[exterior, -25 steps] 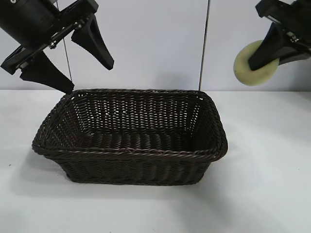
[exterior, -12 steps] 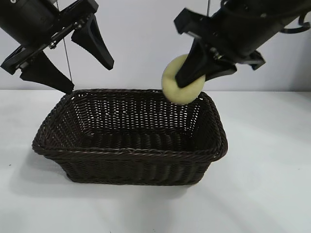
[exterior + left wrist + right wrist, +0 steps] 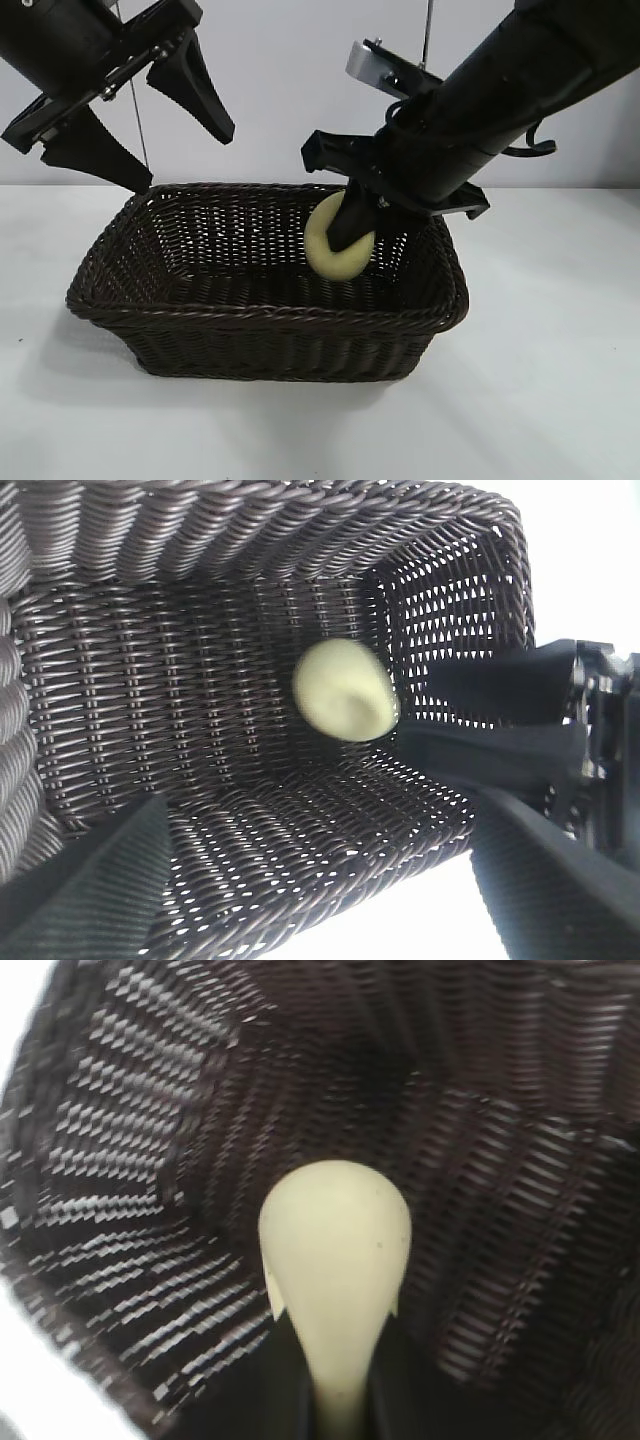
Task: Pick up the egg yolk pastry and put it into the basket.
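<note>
The pale yellow egg yolk pastry hangs inside the dark brown wicker basket, near its right end, just above the floor. My right gripper reaches down over the right rim and is shut on the pastry, one dark finger crossing its face. In the right wrist view the pastry sits pinched between the two fingers of that gripper, with the basket wall around it. My left gripper hangs open above the basket's left end. Its wrist view shows the pastry at the tips of the right gripper.
The basket stands in the middle of a white table. A pale wall rises behind. Both arms hang over the basket, the left one high, the right one low across the right rim.
My right arm has swung in from the upper right and come down, carrying the pastry from above the rim into the basket. The left arm has not moved.
</note>
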Controlling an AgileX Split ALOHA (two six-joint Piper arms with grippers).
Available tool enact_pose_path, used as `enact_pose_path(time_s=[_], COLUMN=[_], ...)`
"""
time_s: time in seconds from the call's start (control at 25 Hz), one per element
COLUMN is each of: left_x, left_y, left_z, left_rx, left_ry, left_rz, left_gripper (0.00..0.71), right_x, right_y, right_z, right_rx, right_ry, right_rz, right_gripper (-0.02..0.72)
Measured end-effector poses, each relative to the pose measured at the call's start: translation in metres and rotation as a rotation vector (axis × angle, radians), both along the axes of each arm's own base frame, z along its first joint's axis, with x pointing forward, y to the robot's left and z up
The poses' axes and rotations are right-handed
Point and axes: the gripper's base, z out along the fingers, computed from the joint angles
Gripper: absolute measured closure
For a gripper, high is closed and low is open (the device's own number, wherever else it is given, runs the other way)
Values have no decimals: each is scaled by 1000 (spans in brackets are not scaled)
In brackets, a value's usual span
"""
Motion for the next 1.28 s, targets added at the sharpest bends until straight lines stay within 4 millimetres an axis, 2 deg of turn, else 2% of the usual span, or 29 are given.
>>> enact_pose_path(time_s=[0.12, 0.36, 0.48, 0.64, 0.76, 0.88, 1.28], left_x=[0, 0, 0, 0, 0, 0, 0], left_y=[0, 0, 0, 0, 0, 0, 0], left_z=[0, 0, 0, 0, 0, 0, 0], left_rx=[0, 0, 0, 0, 0, 0, 0], left_ry=[1, 3, 3, 3, 3, 3, 3], left_rz=[-1, -2, -2, -2, -2, -2, -2], left_gripper=[114, 114, 114, 114, 114, 114, 114], right_x=[5, 18, 31, 46, 50, 49, 40], right_y=[5, 9, -11, -50, -76, -94, -95], right_z=[12, 46, 59, 69, 70, 69, 68], right_rx=[24, 57, 49, 35, 30, 26, 31], right_ry=[-12, -12, -1, 27, 68, 120, 220], right_rz=[17, 63, 36, -19, -55, -64, -7], right_gripper=[181, 167, 167, 167, 167, 167, 167])
